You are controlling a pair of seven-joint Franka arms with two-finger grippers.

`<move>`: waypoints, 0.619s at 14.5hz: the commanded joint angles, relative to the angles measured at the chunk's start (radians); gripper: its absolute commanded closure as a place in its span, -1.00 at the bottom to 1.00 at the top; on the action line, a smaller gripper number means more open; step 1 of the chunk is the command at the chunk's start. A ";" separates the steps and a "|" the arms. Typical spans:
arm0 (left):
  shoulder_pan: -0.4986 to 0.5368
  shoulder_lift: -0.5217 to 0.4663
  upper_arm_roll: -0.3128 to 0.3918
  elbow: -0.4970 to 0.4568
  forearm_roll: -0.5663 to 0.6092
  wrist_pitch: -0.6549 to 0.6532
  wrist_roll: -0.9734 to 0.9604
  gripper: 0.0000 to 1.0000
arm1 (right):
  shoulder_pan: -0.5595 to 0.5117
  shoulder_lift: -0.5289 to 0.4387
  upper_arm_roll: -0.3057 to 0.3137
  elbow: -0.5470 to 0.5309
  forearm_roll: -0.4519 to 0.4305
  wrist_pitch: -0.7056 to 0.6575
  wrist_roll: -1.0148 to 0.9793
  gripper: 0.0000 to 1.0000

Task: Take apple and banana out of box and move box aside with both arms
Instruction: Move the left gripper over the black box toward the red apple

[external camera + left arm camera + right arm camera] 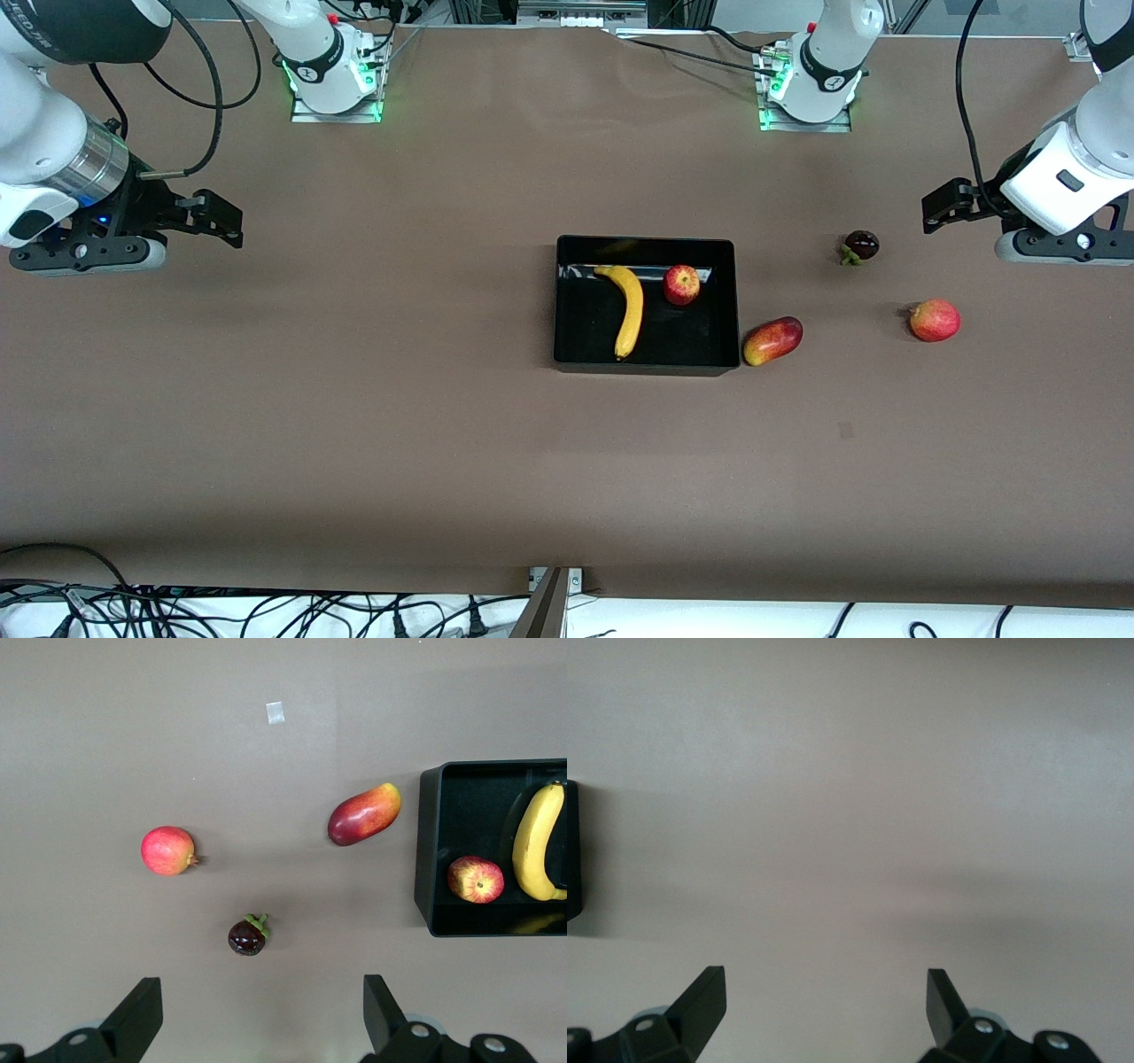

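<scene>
The black box stands at the table's middle. The yellow banana and the small red apple lie inside it, apart from each other. My left gripper hangs open and empty over the left arm's end of the table, beside the mangosteen. Its wrist view shows the open gripper, the box, the apple and the banana. My right gripper hangs open and empty over bare table at the right arm's end. Its wrist view shows the open gripper and one edge of the box.
An oblong red-yellow mango lies against the box's corner toward the left arm's end. A dark purple mangosteen and a round red fruit with a small nub lie farther toward that end. Cables run along the table's front edge.
</scene>
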 commanded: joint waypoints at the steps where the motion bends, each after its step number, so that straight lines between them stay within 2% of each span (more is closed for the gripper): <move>1: -0.003 0.019 0.001 0.040 -0.008 -0.035 0.011 -1.00 | 0.004 0.002 -0.006 0.011 0.015 -0.003 -0.001 -1.00; 5: -0.026 0.019 -0.001 0.037 -0.008 -0.043 0.009 -1.00 | 0.004 0.002 -0.006 0.011 0.015 -0.002 -0.001 -1.00; 9: -0.049 0.060 -0.001 0.038 -0.010 -0.119 0.015 -1.00 | 0.004 0.002 -0.006 0.011 0.015 -0.002 -0.001 -1.00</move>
